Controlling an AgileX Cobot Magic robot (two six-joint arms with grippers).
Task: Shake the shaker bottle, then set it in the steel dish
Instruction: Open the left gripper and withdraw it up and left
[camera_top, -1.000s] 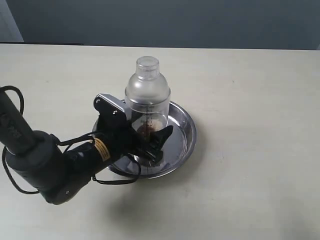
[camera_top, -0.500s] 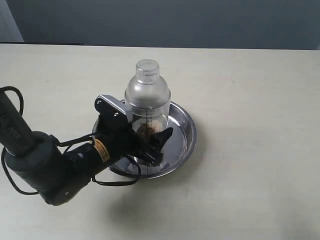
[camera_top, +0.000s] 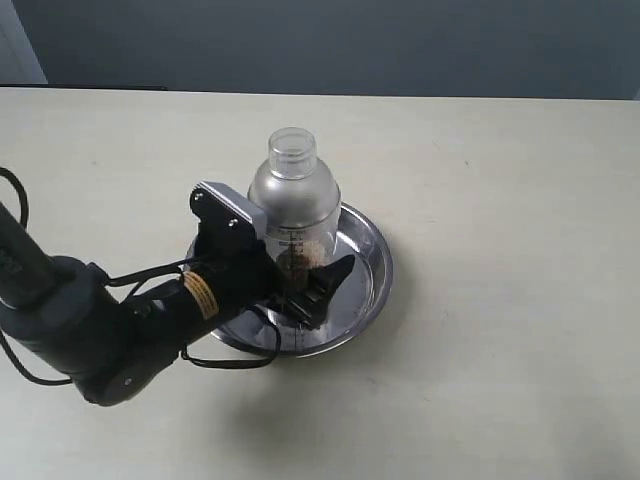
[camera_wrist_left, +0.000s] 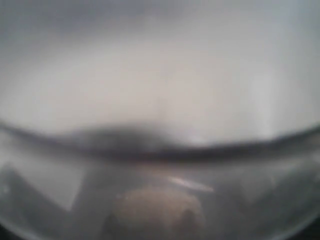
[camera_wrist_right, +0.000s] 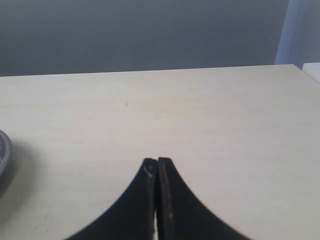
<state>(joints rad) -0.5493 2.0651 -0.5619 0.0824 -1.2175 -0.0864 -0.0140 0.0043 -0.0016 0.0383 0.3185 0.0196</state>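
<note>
The clear shaker bottle (camera_top: 292, 195) stands upright in the steel dish (camera_top: 375, 262), its brown granules low inside. My left gripper (camera_top: 304, 282) is open around the bottle's lower body from the front left. One black finger (camera_top: 330, 281) shows over the dish; the other is hidden behind the bottle. In the left wrist view the blurred shaker bottle (camera_wrist_left: 160, 95) fills the frame, with the granules (camera_wrist_left: 155, 210) at its base. My right gripper (camera_wrist_right: 157, 163) is shut on nothing above the bare table and is out of the exterior view.
The beige table (camera_top: 500, 180) spreads around the dish, with a dark wall behind its far edge. A sliver of the dish's rim (camera_wrist_right: 2, 150) shows at the edge of the right wrist view. The left arm's cables (camera_top: 150, 275) trail at the front left.
The bottle has come down a little as my left gripper opened wider and now sits lower in the dish. The right gripper has not visibly moved.
</note>
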